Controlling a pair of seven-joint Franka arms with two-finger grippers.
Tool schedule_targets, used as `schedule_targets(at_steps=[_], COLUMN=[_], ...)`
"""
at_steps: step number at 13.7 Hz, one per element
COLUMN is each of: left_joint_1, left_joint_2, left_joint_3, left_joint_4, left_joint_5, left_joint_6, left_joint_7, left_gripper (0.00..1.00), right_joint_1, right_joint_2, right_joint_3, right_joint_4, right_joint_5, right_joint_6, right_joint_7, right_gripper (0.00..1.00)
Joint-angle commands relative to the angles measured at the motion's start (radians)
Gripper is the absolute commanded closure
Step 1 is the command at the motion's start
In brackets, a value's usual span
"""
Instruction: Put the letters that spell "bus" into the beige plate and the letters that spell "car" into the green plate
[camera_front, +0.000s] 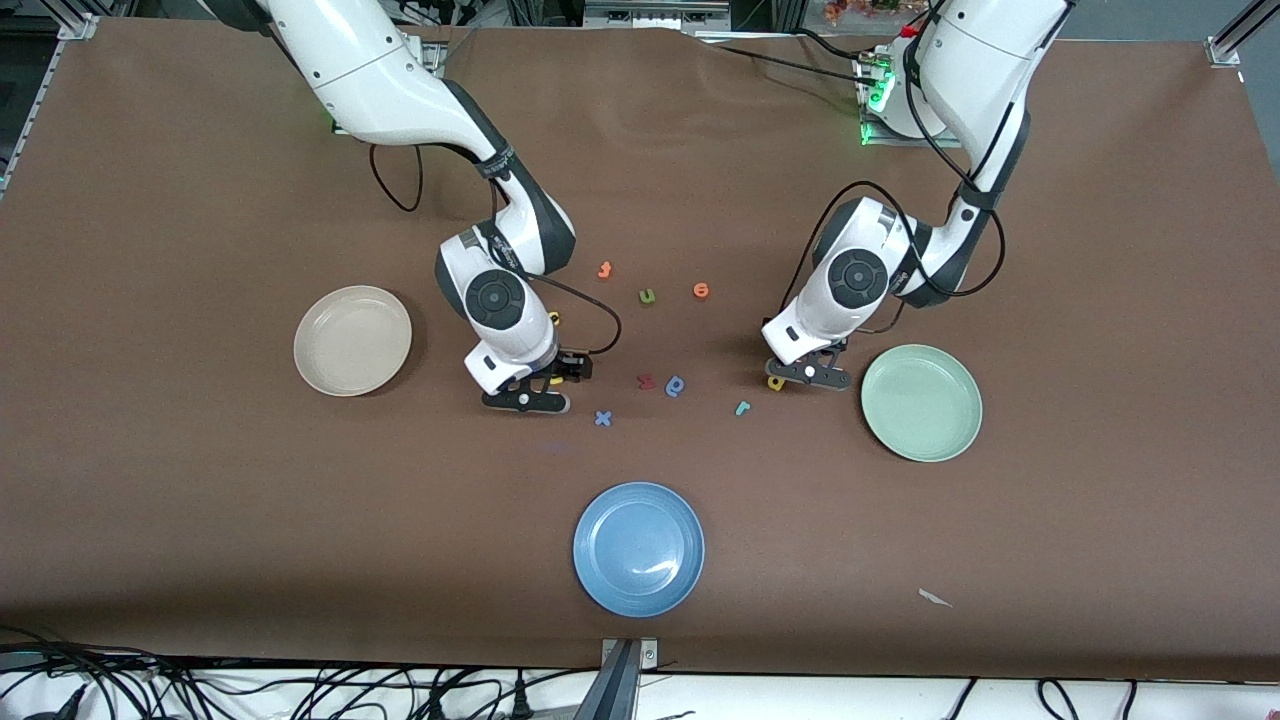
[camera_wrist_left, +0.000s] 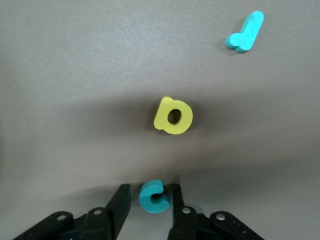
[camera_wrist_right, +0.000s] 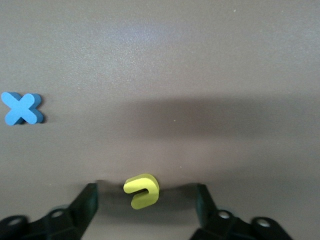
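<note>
My left gripper (camera_wrist_left: 148, 202) is low on the table beside the green plate (camera_front: 921, 402). Its fingers stand close around a teal "c" (camera_wrist_left: 152, 196), with a thin gap still showing on one side. A yellow "a" (camera_wrist_left: 173, 116) and a teal "r" (camera_wrist_left: 245, 32) lie just ahead of it. From the front, the left gripper (camera_front: 803, 375) hides the "c". My right gripper (camera_wrist_right: 146, 200) is open wide, down at the table around a yellow "u" (camera_wrist_right: 142, 190). The beige plate (camera_front: 352, 340) lies toward the right arm's end, beside the right gripper (camera_front: 527, 398). A small yellow letter (camera_front: 553, 319) shows by the right arm.
A blue plate (camera_front: 638, 548) sits nearest the front camera. Between the arms lie a blue "x" (camera_front: 602, 418), a blue rounded letter (camera_front: 676, 386), a purple letter (camera_front: 647, 381), an olive "u" (camera_front: 647, 296) and two orange letters (camera_front: 604, 269).
</note>
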Motion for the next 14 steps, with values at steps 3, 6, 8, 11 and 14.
schedule_targets(at_steps=[3,6,8,11,14], left_joint_1=[-0.019,-0.008,0.029,0.137,0.248], left_joint_2=[-0.006,-0.044,-0.093,-0.11,-0.043], left_joint_3=[0.005,0.008,0.016,0.013,0.016], left_joint_4=[-0.012,0.003,0.024,0.109,0.17], left_joint_5=[0.023,0.034,0.04,0.149,0.158], left_joint_6=[0.011,-0.033,-0.106,-0.194,-0.193], left_joint_7=[-0.026,-0.02,-0.012,0.101,0.323], left_gripper=[0.79,0.79,0.78,0.78,0.78], right_joint_1=[0.009,0.009,0.009,0.01,0.018], right_joint_2=[0.008,0.006,0.006,0.006,0.006], right_joint_3=[-0.001,0.0,0.0,0.0,0.002], right_joint_4=[0.004,0.004,0.006,0.006,0.004], right_joint_5=[0.004,0.007,0.007,0.01,0.011], right_joint_6=[0.01,0.009,0.009,0.007,0.005], right_joint_7=[0.003,0.003,0.003,0.011,0.025], right_gripper=[0.31,0.42,0.49,0.61,0.68])
